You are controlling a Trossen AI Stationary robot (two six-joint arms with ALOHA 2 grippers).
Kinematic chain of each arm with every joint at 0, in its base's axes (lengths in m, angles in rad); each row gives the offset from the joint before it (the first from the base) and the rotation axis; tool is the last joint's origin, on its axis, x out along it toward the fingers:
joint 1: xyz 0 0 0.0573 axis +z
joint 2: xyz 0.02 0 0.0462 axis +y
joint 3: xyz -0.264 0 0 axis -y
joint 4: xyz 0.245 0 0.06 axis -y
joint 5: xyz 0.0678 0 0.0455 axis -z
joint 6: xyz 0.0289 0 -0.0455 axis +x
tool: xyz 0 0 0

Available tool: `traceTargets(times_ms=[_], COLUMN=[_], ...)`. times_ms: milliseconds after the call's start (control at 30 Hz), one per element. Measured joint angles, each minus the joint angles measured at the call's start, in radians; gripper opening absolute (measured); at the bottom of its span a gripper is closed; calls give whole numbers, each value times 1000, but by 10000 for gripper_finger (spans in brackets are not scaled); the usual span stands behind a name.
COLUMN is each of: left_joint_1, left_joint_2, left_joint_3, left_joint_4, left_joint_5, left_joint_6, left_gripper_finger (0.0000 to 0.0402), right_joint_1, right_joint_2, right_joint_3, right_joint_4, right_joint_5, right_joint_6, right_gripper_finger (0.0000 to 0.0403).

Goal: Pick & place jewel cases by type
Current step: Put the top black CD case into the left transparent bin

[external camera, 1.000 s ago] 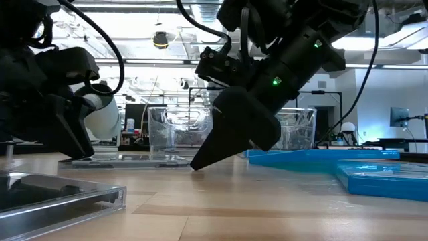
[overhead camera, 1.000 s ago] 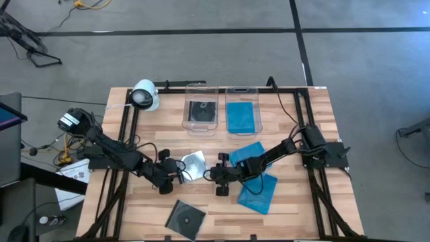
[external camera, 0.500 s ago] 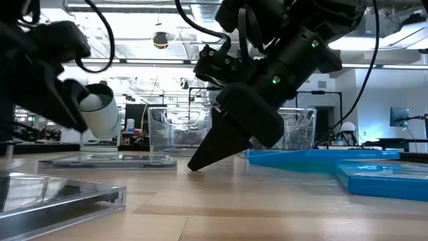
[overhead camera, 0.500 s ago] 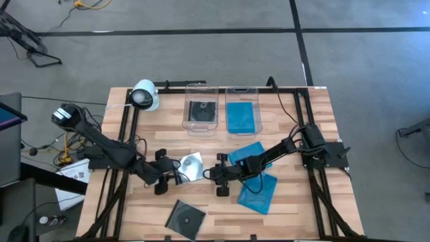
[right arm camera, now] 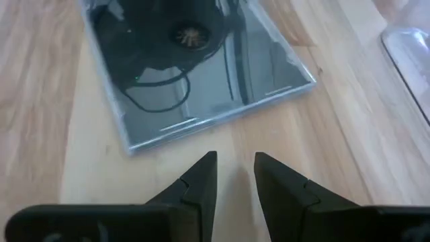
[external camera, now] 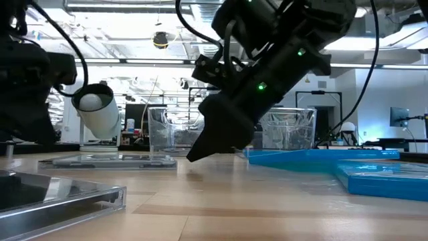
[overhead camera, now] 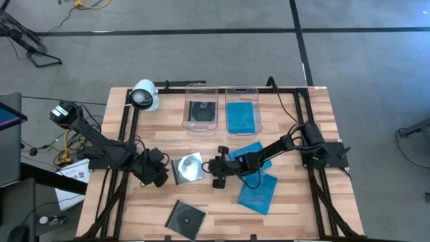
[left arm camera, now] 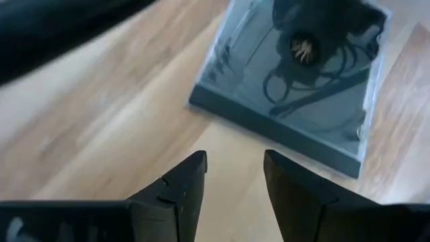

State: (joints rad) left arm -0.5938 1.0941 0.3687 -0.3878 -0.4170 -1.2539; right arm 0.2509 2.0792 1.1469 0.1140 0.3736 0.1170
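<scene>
surface (overhead camera: pixel 306 124): wooden, two clear tubs at the back
clear disc case (overhead camera: pixel 189 167): lying flat mid-surface, right between both hands
left hand (overhead camera: pixel 160 176): fingers a bit apart, holding nothing, just beside the case
right hand (overhead camera: pixel 216 173): fingers slightly apart, empty too, tips near the case's other edge

Around the silver-disc jewel case (overhead camera: pixel 189 167), the left gripper (overhead camera: pixel 163 176) and right gripper (overhead camera: pixel 213 171) are flanking its two sides, while bare table (overhead camera: pixel 171 134) is lying open toward the tubs (overhead camera: pixel 201 107).
</scene>
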Motion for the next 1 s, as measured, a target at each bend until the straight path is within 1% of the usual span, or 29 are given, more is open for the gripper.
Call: traceTargets(times_ms=[133, 233, 300, 433, 600, 1000], left_joint_1=[5, 16, 25, 47, 67, 115], left_joint_2=[40, 83, 118, 173, 180, 182], left_joint_3=[0, 1, 6, 10, 6, 3], left_joint_4=[1, 3, 15, 46, 61, 80], left_joint_5=[26, 42, 38, 23, 11, -3], left_joint_6=[-7, -5, -3, 1, 6, 95], left_gripper_finger=[148, 148, 148, 148, 148, 148], right_joint_1=[-11, -8, -4, 5, 7, 11], right_joint_2=[4, 4, 4, 4, 4, 4], right_joint_3=[0, 0, 0, 0, 0, 0], right_joint_4=[11, 37, 52, 62, 64, 46], right_joint_5=[-11, -48, -68, -71, -87, -84], right_joint_6=[14, 9, 6, 5, 5, 6], right_gripper_finger=[95, 95, 95, 95, 95, 95])
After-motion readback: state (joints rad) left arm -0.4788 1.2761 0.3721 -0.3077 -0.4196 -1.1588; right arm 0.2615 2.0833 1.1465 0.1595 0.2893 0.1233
